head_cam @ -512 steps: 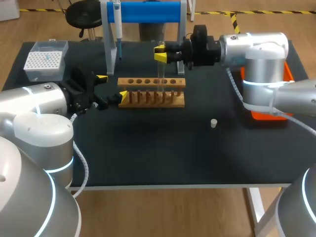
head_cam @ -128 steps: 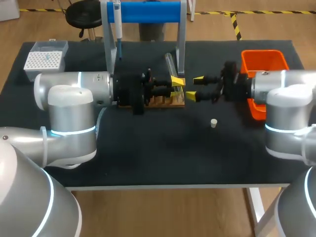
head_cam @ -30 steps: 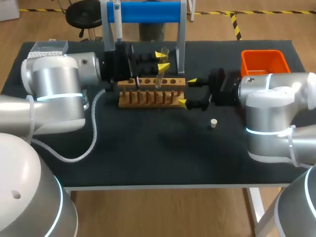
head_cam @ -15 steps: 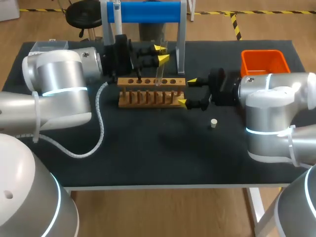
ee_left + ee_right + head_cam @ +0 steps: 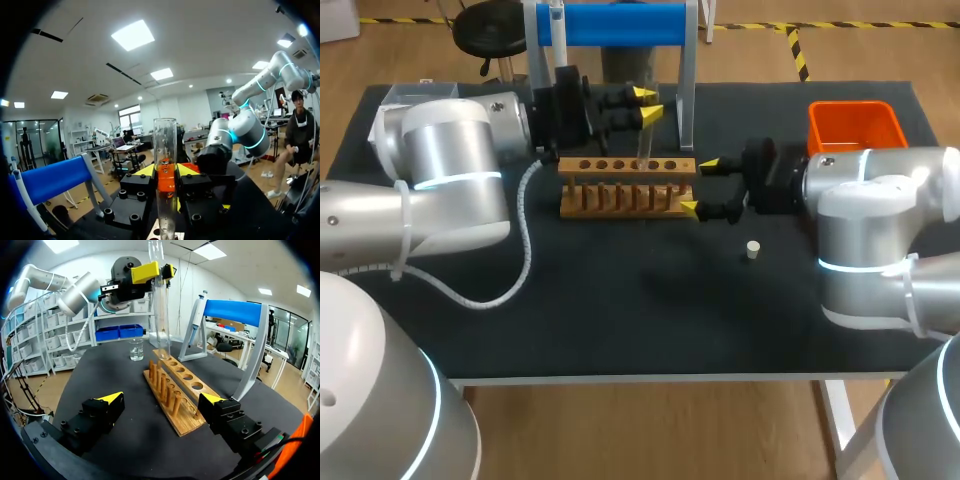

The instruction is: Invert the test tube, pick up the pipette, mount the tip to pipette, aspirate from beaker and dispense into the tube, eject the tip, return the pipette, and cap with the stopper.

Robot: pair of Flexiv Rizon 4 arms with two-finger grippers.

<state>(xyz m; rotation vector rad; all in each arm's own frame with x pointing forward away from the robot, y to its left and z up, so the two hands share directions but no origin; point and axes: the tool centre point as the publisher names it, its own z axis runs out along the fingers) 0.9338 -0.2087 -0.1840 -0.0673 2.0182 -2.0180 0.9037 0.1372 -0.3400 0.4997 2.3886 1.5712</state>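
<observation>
1. Left claw [image 5: 645, 105] is pinching the test tube [image 5: 641, 142], its two yellow tips pressing the glass from opposite sides near the tube's upper part.
2. The test tube is standing upright over the wooden rack [image 5: 620, 197], with its lower end sitting at the rack's top row of holes. Whether it is resting inside a hole is not showing clearly.
3. The right claw [image 5: 699, 186] is hovering spread wide at the rack's right end. One finger is lying by the back corner and the other by the front corner, so the rack's end is sitting between them.
4. The rack is lying lengthwise across the middle of the black bench [image 5: 620, 310].
5. The white stopper [image 5: 753, 249] is sitting on the bench near the right claw, apart from the rack.
6. The pipette [image 5: 558, 50] is hanging on the blue stand [image 5: 620, 22] behind the rack, by the stand's left leg.
7. The beaker [image 5: 135, 349] is standing on the bench beyond the rack's far end, as the right wrist view is showing it.
8. The orange bin [image 5: 855, 125] is sitting at the bench's back right, behind the right arm.
9. The tip box [image 5: 405, 97] is peeking out from behind the left arm at the back left corner.
</observation>
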